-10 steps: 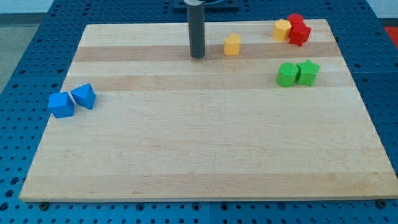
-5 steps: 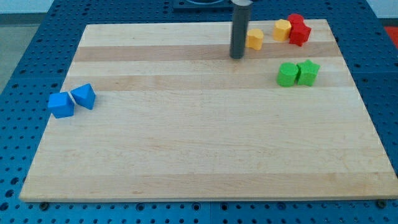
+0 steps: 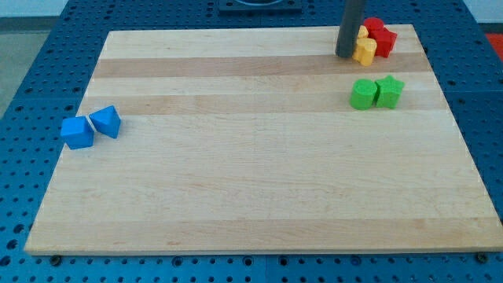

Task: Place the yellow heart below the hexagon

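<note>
My tip (image 3: 345,55) rests near the board's top right corner, touching the left side of the yellow heart (image 3: 365,53). The yellow hexagon (image 3: 362,35) sits just above the heart, mostly hidden behind my rod. Two red blocks (image 3: 383,38) press against the right side of the yellow pair. The heart lies directly below the hexagon and touches it.
A green block (image 3: 363,94) and a green star (image 3: 389,91) sit side by side just below the yellow pair. A blue cube (image 3: 77,132) and a blue wedge-like block (image 3: 105,122) lie at the board's left edge. The wooden board (image 3: 259,189) lies on a blue perforated table.
My tip swept from the board's top middle to the right, pushing the yellow heart along until it rests under the hexagon. The red blocks shifted slightly right.
</note>
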